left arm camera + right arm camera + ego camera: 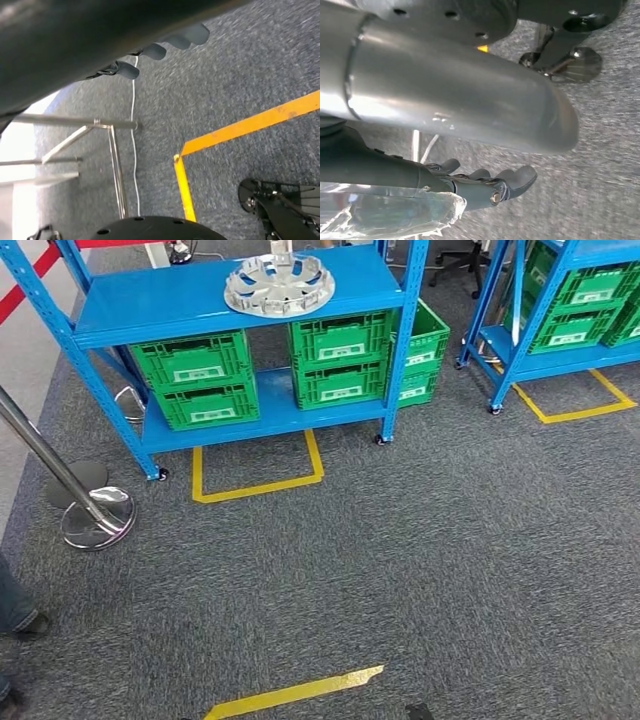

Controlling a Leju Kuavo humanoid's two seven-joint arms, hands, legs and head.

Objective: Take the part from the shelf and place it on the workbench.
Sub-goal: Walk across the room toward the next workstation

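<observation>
Part: silver hubcap [279,285] lies on the blue shelf [151,310], well apart from both hands.
Left hand [158,50]: fingers apart, holds nothing.
Right hand [490,182]: fingers loose, grasps nothing.

Open grey carpet [423,570] stretches between the robot and the blue shelf [189,300]. The silver part [280,285] lies alone on the shelf's top board with bare blue board to either side, so a hand could come at it from above or the front. Blue uprights [400,350] flank that board. Green crates [198,378] fill the lower level. A chrome barrier post [90,502] leans at the left.
</observation>
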